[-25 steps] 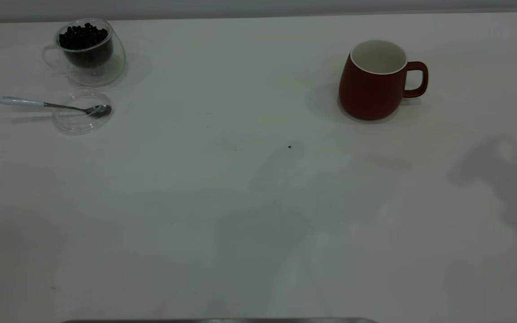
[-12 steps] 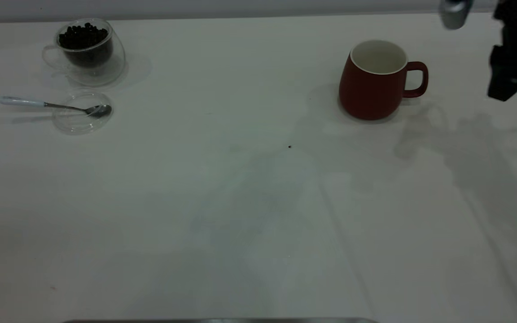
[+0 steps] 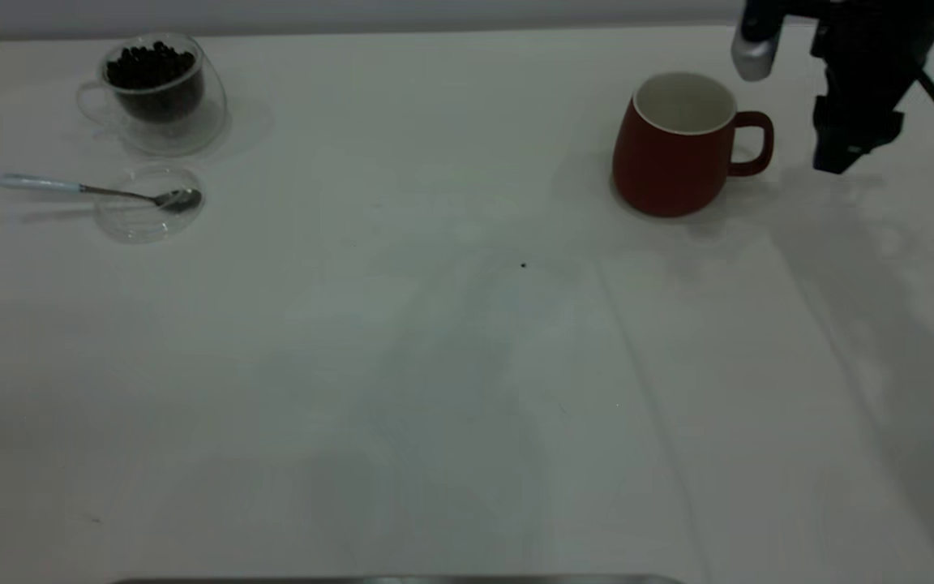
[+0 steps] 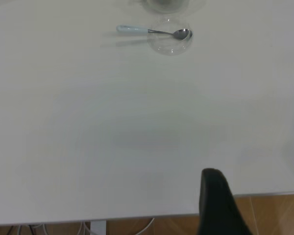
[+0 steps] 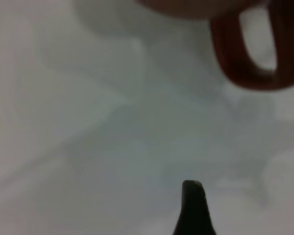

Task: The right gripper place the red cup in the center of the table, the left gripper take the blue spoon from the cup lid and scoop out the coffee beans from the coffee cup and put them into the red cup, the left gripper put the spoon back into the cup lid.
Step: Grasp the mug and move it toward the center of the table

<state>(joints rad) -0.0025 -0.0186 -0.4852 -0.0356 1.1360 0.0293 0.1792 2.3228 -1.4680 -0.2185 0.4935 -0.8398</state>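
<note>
Exterior view shows nothing done yet: the red cup [image 3: 682, 146] stands at upper right of the table [image 3: 434, 365], off centre, with the right gripper [image 3: 844, 150] near its handle, not touching; whether its jaws are parted I cannot tell. At upper left the blue spoon [image 3: 102, 192] rests on the cup lid [image 3: 134, 223], beside the coffee cup [image 3: 155, 93] full of coffee beans [image 3: 149, 66]. The left gripper [image 4: 220, 205] waits at the table edge, jaw state unclear

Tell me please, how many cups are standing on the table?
2. The coffee cup, clear glass, holding coffee beans, stands at the far left. The red cup stands at the far right, empty.
</note>
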